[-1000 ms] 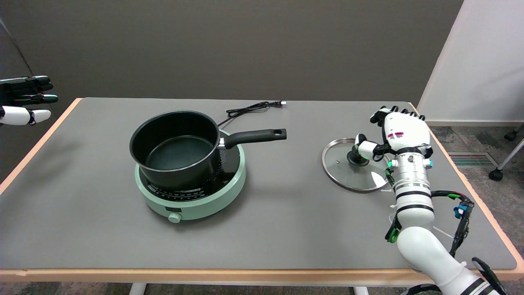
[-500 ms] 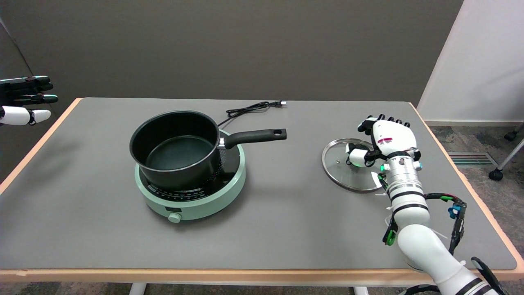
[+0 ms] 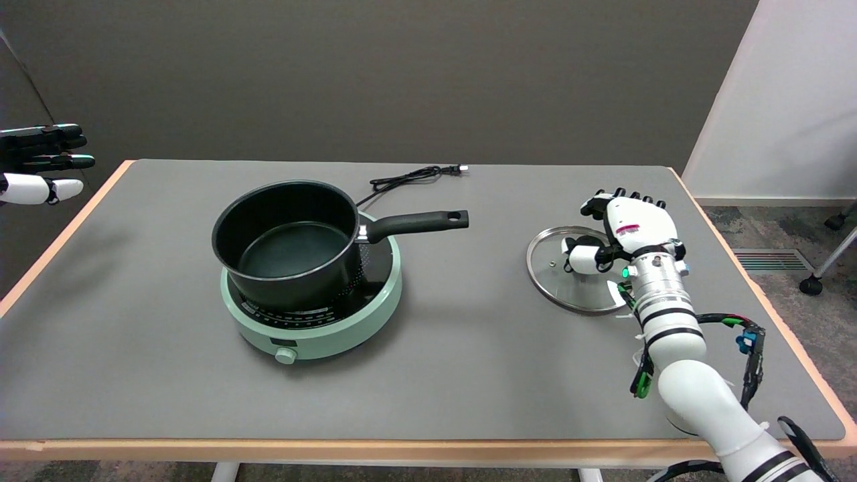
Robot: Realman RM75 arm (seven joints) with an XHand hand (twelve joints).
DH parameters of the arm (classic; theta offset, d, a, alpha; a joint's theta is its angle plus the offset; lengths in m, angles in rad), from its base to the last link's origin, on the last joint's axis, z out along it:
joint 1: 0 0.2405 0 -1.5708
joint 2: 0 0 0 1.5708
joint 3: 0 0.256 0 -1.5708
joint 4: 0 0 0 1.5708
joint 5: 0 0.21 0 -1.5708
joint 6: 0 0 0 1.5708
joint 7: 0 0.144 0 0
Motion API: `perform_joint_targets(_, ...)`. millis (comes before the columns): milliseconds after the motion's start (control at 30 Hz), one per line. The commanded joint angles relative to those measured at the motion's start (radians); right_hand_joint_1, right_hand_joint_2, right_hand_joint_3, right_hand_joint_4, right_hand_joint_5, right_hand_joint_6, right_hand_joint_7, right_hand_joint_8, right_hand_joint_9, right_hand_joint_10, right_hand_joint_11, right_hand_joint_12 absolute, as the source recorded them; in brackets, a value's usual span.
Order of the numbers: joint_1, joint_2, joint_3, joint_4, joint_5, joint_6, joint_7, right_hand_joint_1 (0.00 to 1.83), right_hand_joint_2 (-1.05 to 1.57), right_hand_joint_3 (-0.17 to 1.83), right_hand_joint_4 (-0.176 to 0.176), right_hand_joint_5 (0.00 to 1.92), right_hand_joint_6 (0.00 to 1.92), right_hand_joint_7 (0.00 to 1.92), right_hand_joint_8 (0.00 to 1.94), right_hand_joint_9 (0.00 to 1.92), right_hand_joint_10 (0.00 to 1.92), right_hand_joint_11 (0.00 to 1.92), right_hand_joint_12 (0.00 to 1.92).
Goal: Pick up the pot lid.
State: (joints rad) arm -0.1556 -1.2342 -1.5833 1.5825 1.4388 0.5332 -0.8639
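Note:
The glass pot lid [image 3: 559, 281] with a steel rim lies flat on the grey table at the right. Its black knob [image 3: 580, 242] is mostly hidden behind my thumb. My right hand [image 3: 629, 227] hovers over the lid's right half, palm down. The thumb lies against the knob's near side. The other fingers [image 3: 592, 203] curve over the lid's far rim, apart from the knob. The lid rests on the table.
A black saucepan [image 3: 288, 241] stands on a mint green hot plate [image 3: 315, 328] at centre left, its handle [image 3: 415, 222] pointing right toward the lid. A black power cord [image 3: 412, 177] lies behind it. The table's right edge [image 3: 770, 301] is close to my arm.
My right hand has moved left and down over the lid, so the thumb now covers the knob. The lid has not moved.

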Motion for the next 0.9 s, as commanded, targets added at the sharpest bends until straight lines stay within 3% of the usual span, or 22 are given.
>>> perform_joint_targets(33, 0.001, -0.005, 0.032, -0.018, 0.008, -0.071, 0.002, 0.83, 0.6, 0.86, -0.014, 0.67, 0.37, 0.74, 0.29, 0.71, 0.66, 0.5, 1.31)
perform_joint_targets(400, 0.003, -0.003, 0.065, -0.045, 0.041, -0.104, -0.001, 0.83, 0.58, 0.89, -0.011, 0.66, 0.39, 0.73, 0.28, 0.69, 0.65, 0.49, 1.29)
perform_joint_targets(433, 0.0, -0.006, 0.058, -0.019, 0.049, -0.106, -0.01, 0.83, 0.58, 0.89, -0.011, 0.66, 0.4, 0.73, 0.28, 0.69, 0.65, 0.48, 1.29)
perform_joint_targets(467, -0.012, -0.018, -0.008, 0.111, 0.081, -0.085, -0.049, 0.83, 0.58, 0.89, -0.011, 0.66, 0.4, 0.73, 0.28, 0.69, 0.65, 0.48, 1.29)
perform_joint_targets(500, 0.003, -0.003, 0.087, -0.049, 0.041, -0.126, -0.001, 0.84, 0.58, 0.89, -0.011, 0.66, 0.4, 0.73, 0.28, 0.69, 0.65, 0.48, 1.29)
perform_joint_targets(900, 0.004, 0.0, 0.132, -0.053, 0.033, -0.189, -0.003, 0.86, 0.58, 0.89, -0.011, 0.67, 0.41, 0.74, 0.28, 0.7, 0.66, 0.48, 1.29)
